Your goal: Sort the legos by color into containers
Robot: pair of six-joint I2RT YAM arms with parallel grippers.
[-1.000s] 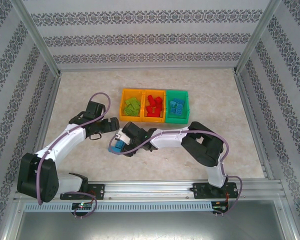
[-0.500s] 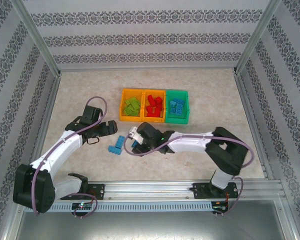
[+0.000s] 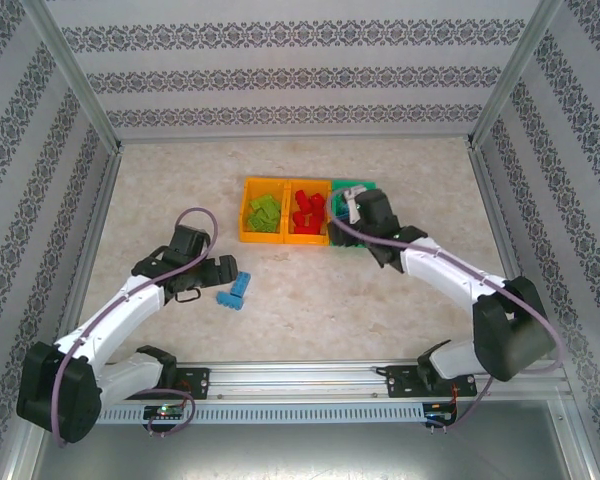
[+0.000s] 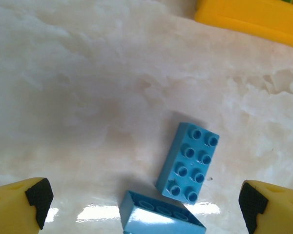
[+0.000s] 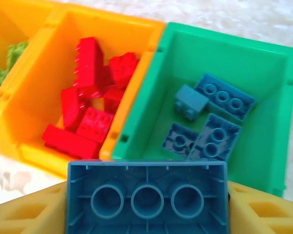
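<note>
Two blue legos [image 3: 235, 290] lie on the table just right of my open left gripper [image 3: 226, 268]. In the left wrist view one blue lego [image 4: 189, 163] is studs up and the other [image 4: 158, 219] lies tipped on its side, both between my spread fingertips [image 4: 35, 197]. My right gripper [image 3: 356, 206] hovers over the green container [image 3: 362, 186], holding an oblong blue lego [image 5: 146, 197] whose hollow underside faces the camera. Inside the green container [image 5: 151, 97] lie several blue legos [image 5: 224, 100]. The middle orange container [image 5: 136, 63] holds red legos [image 5: 88, 97]; the left orange one [image 3: 246, 205] holds green legos [image 3: 265, 212].
The three containers stand joined in a row at the middle back of the marble-look table [image 3: 430, 170]. Patterned walls and metal frame posts [image 3: 100, 170] close in the sides and back. The arms' bases sit on a rail [image 3: 300, 378] at the near edge.
My right arm swung from beside the left gripper up and right to the green container, carrying a blue lego. My left gripper shifted slightly nearer the two blue legos on the table.
</note>
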